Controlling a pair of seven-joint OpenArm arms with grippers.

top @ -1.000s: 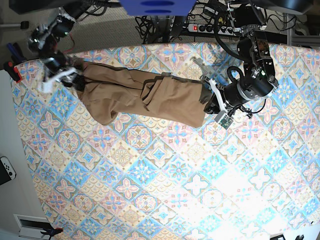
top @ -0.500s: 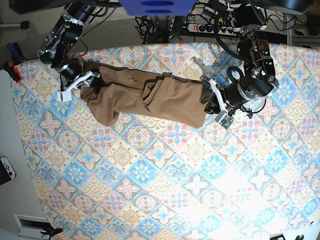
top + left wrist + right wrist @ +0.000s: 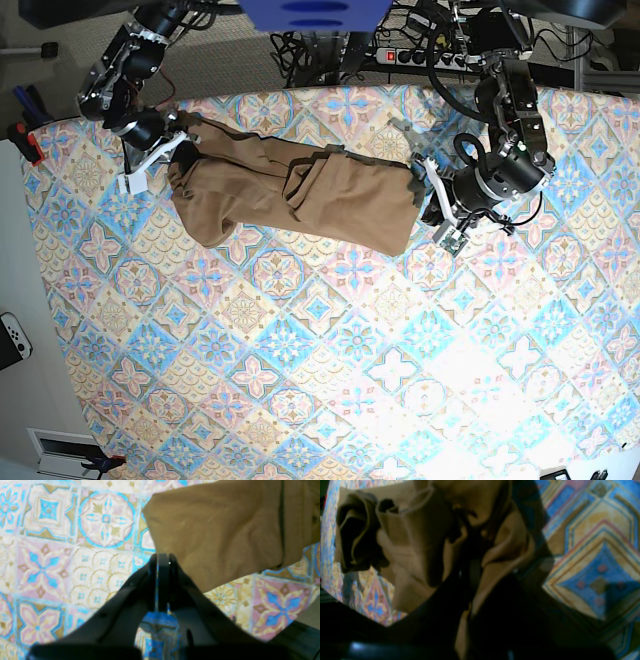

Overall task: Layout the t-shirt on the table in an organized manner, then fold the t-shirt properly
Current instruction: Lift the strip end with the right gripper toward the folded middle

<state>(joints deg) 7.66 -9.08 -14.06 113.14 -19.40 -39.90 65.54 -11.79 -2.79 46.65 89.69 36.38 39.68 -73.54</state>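
Table [image 3: 330, 380] fills the base view, patterned in blue, pink and cream tiles. Rumpled t-shirt [image 3: 290, 190] stretches across its 12 o'clock part. Left gripper [image 3: 428, 200] is at the 3 o'clock end, jaws together; right gripper [image 3: 172, 152] clamps bunched cloth at 9 o'clock.

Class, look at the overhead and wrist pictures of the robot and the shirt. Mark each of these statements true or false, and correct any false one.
1. The t-shirt lies bunched in a long strip, not spread flat. True.
2. The t-shirt lies in the near half of the table. False: it lies along the far side, towards the arm bases.
3. The right gripper is shut on the t-shirt. True.
4. The left gripper has its jaws wide open. False: they are closed, at the shirt's edge.
5. The t-shirt bears a printed picture. False: it is plain tan-brown.
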